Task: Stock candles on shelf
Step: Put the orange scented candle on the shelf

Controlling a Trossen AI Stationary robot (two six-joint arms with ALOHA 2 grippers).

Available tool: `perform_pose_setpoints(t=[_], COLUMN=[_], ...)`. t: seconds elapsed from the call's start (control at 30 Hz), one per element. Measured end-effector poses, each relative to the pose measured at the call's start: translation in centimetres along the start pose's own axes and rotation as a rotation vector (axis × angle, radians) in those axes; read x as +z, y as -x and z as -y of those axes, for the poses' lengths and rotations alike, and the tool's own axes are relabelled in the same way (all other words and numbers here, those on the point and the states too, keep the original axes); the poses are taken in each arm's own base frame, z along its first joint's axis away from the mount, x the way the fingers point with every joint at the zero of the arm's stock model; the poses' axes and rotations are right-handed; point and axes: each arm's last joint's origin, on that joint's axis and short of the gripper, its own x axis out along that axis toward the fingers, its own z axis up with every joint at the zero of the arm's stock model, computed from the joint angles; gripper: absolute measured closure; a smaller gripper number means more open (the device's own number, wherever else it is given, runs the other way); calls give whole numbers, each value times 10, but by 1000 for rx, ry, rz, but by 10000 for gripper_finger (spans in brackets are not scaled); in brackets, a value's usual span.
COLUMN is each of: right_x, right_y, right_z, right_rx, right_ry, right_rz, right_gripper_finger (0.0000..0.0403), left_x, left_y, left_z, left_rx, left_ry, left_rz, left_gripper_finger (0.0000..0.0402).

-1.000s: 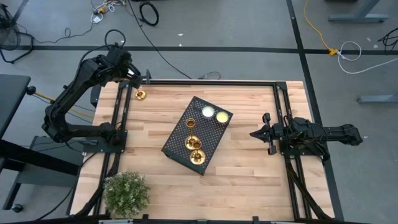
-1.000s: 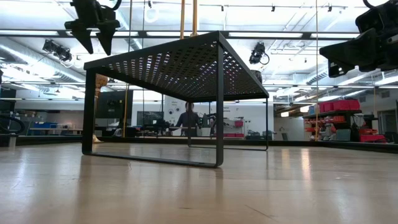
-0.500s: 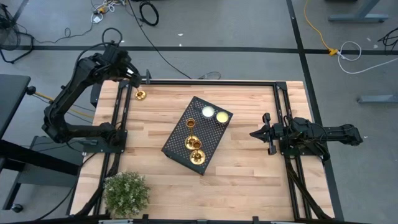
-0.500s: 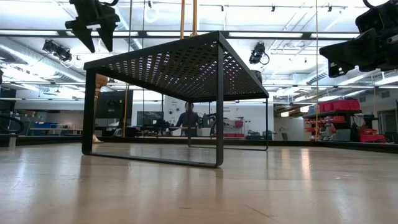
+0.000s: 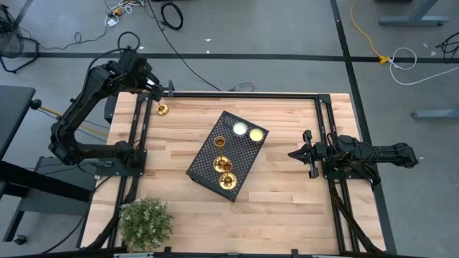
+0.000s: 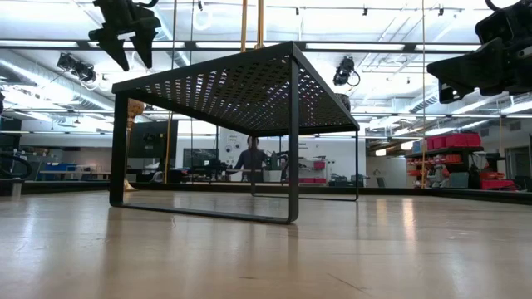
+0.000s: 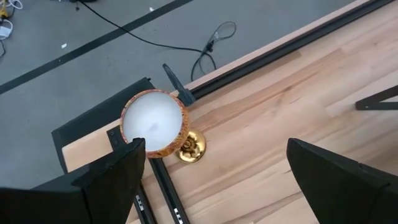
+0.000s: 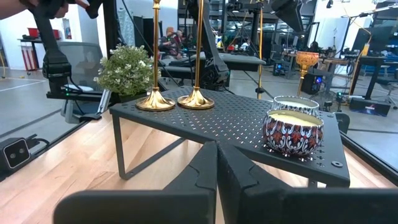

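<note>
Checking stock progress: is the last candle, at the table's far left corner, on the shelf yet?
No. The candle stands upright on the table, apart from the shelf, below the open left claw.

No readable text, labels, brands, numbers or signs — none in any view

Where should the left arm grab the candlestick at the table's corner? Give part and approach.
Probably the stem just under the cream top, coming from straight above: the candlestick stands upright, and the open left gripper hangs nearly over it.
</note>
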Motion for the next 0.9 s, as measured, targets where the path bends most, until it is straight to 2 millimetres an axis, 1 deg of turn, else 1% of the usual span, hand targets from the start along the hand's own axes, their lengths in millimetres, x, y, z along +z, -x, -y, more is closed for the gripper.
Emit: perform_pose_setpoints(t=[0.17, 0.3, 0.53, 0.7, 0.8, 0.9], right_x=[0, 0, 0, 0, 0, 0], right_y=[0, 0, 0, 0, 0, 0], right_z=[0, 0, 0, 0, 0, 0], right_rx=[0, 0, 0, 0, 0, 1], right_ry=[0, 0, 0, 0, 0, 0], right_rz=[0, 0, 0, 0, 0, 0], right_gripper_finger=[396, 396, 396, 396, 396, 396], left_x=[0, 0, -10, -17, -18, -15], left_y=[2, 3, -13, -27, -29, -28], left_z=[-1, -1, 1, 3, 3, 3], left_rx=[18, 11, 3, 28, 41, 39], left_ry=[6, 16, 71, 86, 99, 118], left_rz=[14, 58, 121, 99, 92, 96], left_gripper_finger=[10, 10, 10, 10, 10, 10])
